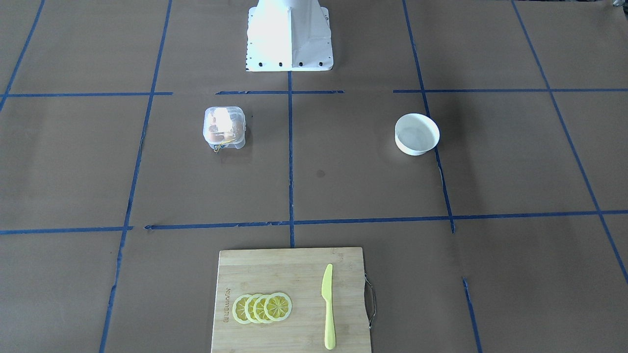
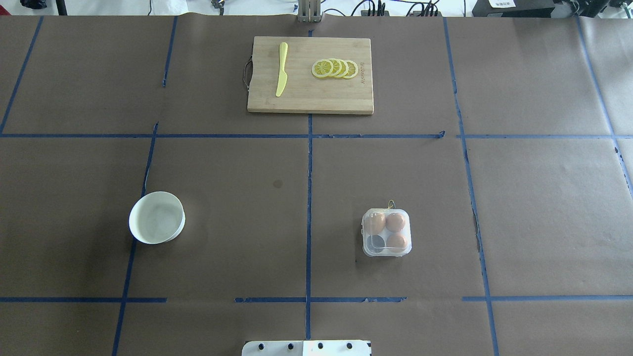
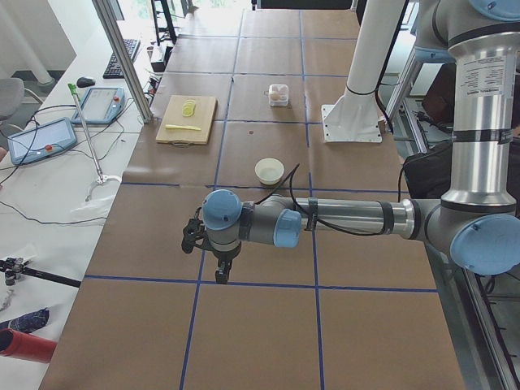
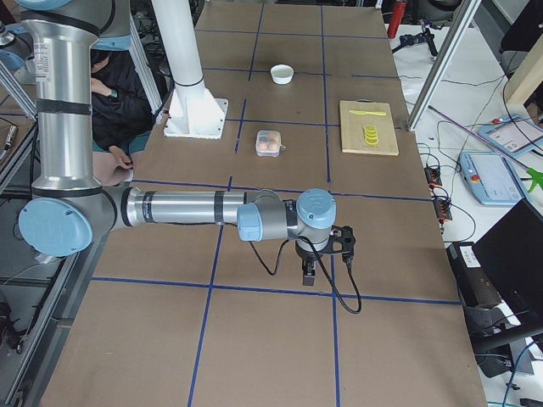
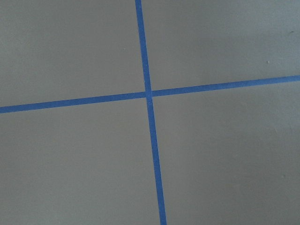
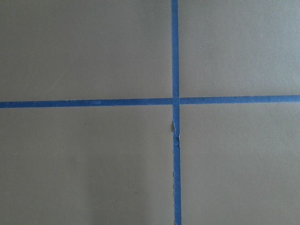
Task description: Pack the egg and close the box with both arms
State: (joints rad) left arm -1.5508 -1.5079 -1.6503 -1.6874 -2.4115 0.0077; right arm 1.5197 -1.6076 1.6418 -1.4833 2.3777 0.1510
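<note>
**Status.** The box (image 2: 386,232) sits on the table (image 2: 237,237) in the robot's right half, between the centre tape line and the next line out. It is nearer the robot base than the cutting board (image 2: 316,101).
- The eggs (image 2: 395,222) fill 3 of 4 cells. The vacant cell (image 2: 376,243) is the one on the base side, toward the centre line.
- The bowl (image 2: 157,217), well apart in the left half, holds nothing.
- The lid appears to lie down over the cells: there is glare across the top in the front view and no flap beside the box. Latch engagement: cannot tell.
- Judgement: packing looks done, closing done or nearly. At most a press to seat the lid is left.

**Arms.** Both are out toward the table ends, well apart from the box.
- The left gripper (image 3: 221,272) and right gripper (image 4: 309,273) point down over bare paper, w/ nothing visibly carried.
- Jaw state: both open. The wrist cams show just tape crosses, no fingers.

**Orientation.**
- The box footprint is approx. square w/ rounded corners, so it has no marked long axis.
- The yellow band (image 2: 390,203) sticks out of the edge facing away from the robot, toward the board. The hinge is prob. on the opposite, robot-side edge (not visible).
- The eggs look near round from above, so their long axes prob. stand upright in the cells.
</note>
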